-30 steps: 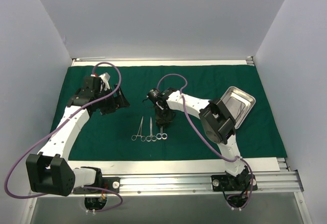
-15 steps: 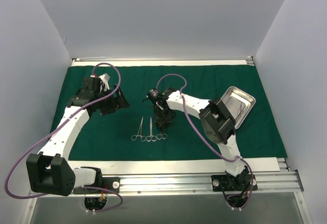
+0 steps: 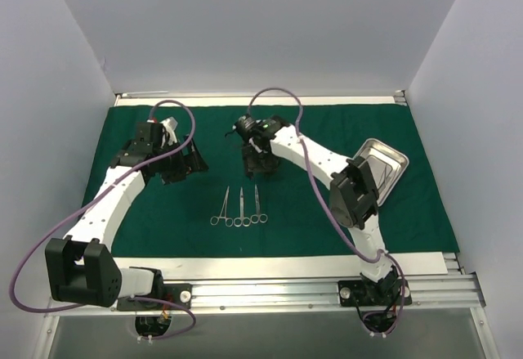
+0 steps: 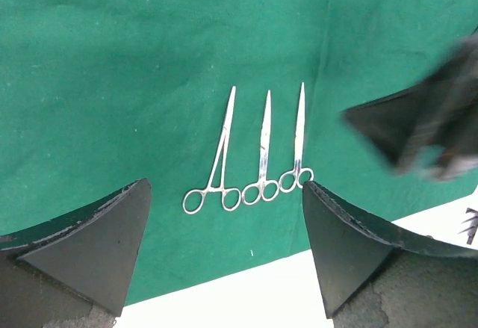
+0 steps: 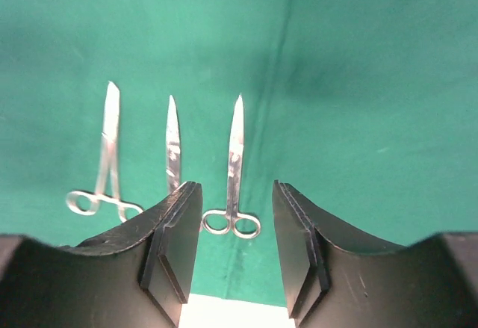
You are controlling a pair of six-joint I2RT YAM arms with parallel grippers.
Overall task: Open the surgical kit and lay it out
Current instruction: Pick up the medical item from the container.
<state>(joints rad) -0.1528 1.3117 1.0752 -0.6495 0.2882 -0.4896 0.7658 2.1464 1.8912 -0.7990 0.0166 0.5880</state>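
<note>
Bright even light, blurred right gripper (image 4: 437,130)

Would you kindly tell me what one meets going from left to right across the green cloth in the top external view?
left gripper → leftmost instrument → middle instrument → rightmost instrument → steel tray. The right gripper lines up with the rightmost instrument, so it is left out.
</note>
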